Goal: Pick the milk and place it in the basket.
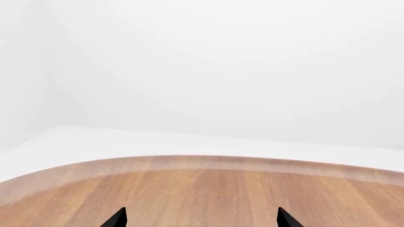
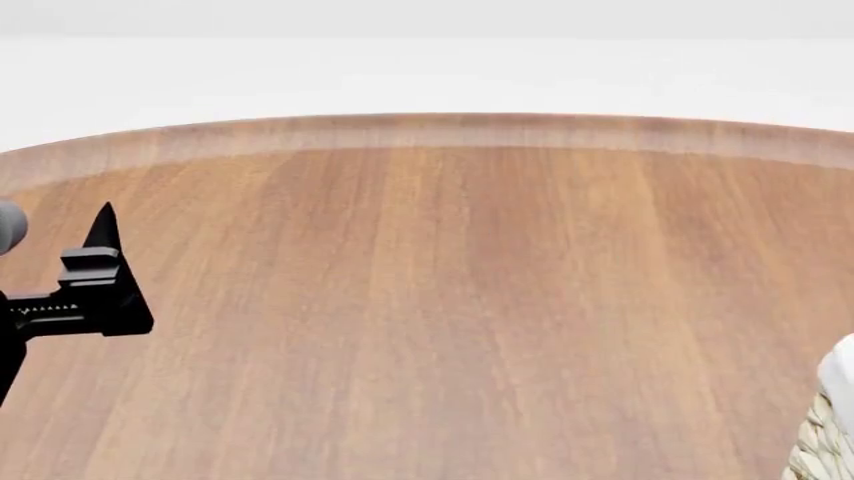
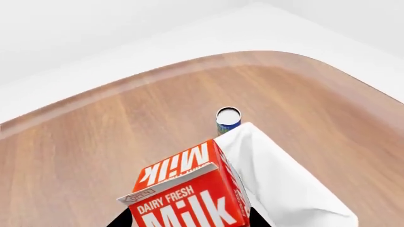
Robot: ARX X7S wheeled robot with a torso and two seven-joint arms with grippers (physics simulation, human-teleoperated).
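In the right wrist view the milk (image 3: 189,194), a carton with a red top lettered "Milk" in white, sits between my right gripper's (image 3: 189,221) dark fingers, which are shut on its sides. It hangs beside and partly over the white cloth liner of the basket (image 3: 284,189). In the head view only a corner of the basket (image 2: 830,430) shows at the lower right, and the milk and right gripper are out of view. My left gripper (image 1: 202,218) is open and empty over the wooden table; it shows at the far left of the head view (image 2: 100,265).
The round wooden table (image 2: 441,300) has its curved far edge (image 1: 202,163) against white floor and walls. A small blue and white can (image 3: 228,119) stands upright on the table just beyond the basket.
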